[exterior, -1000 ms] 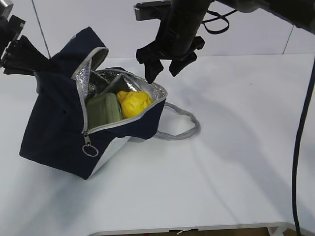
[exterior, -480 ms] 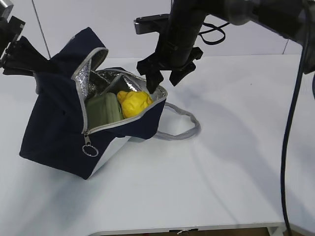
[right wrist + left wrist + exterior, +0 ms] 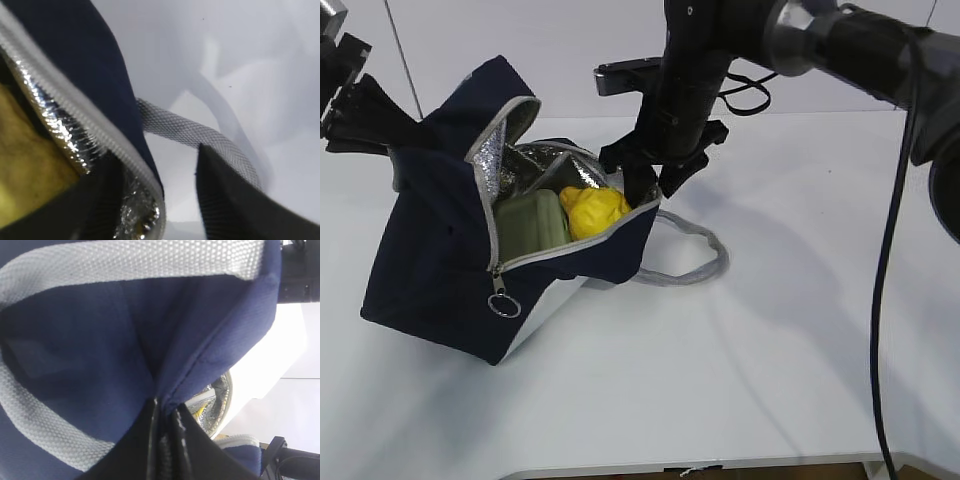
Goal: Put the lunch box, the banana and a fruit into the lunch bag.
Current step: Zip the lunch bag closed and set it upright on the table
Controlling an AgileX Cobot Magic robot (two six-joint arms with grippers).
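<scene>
Right hand (image 3: 650,185): fingers spread, straddling the bag rim at the opening's 3 o'clock edge.
Left hand (image 3: 165,440): pressed together, pinching the bag flap.
Bag (image 3: 440,270): open, tilted on the table (image 3: 770,330).
Box (image 3: 532,222): inside.
Fruit (image 3: 592,210): inside, at 3 o'clock of the box.
Handle (image 3: 695,262): lies on the table.

The right gripper (image 3: 652,186) has come down from above the lunch bag (image 3: 440,270) to its rim (one finger inside the foil lining, the other outside the navy wall), jaws apart. The rim's corner (image 3: 150,200) now sits between them, with the fruit (image 3: 592,210) just beside.
</scene>
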